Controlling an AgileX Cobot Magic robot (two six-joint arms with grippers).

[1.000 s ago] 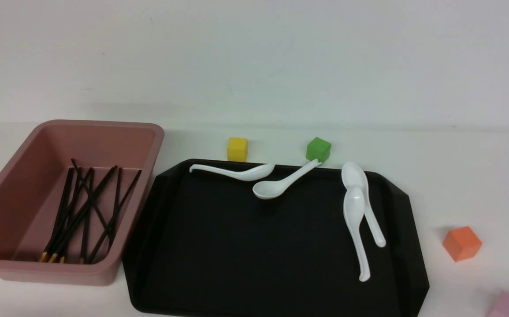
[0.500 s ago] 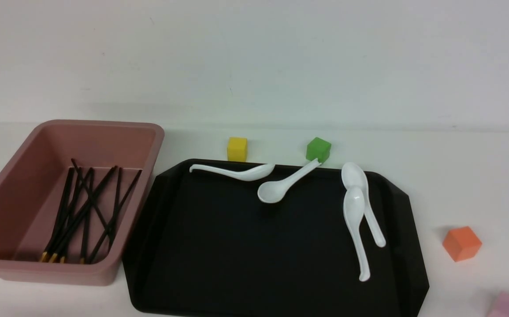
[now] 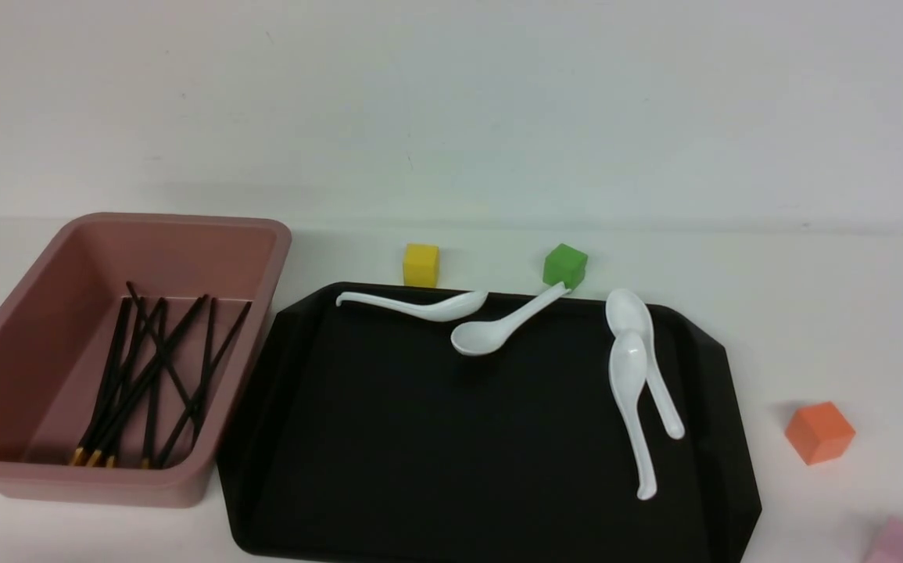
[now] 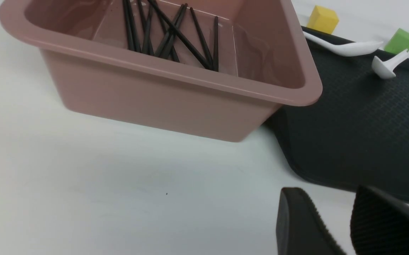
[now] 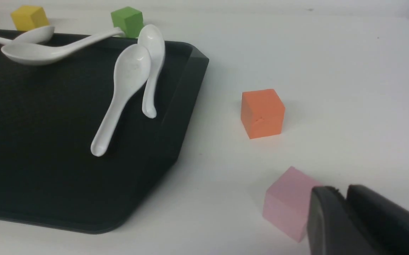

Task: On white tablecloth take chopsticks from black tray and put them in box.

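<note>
Although the black chopsticks (image 3: 177, 356) all appear to lie in the dusty-pink bin (image 3: 199, 490), with none seen on the glossy black tray (image 3: 490, 438), risk remains. The left gripper (image 4: 319, 191) stands apart-jawed and holds nothing; the right gripper (image 5: 337, 187) shows a narrow gap, likewise unladen. Should either arm swing low, it could clip the bin's rim and jostle the crossed sticks (a minor defect), or, through needless reaching, dislodge the white soup spoon (image 3: 478, 338) propped on the tray's far edge.
</note>
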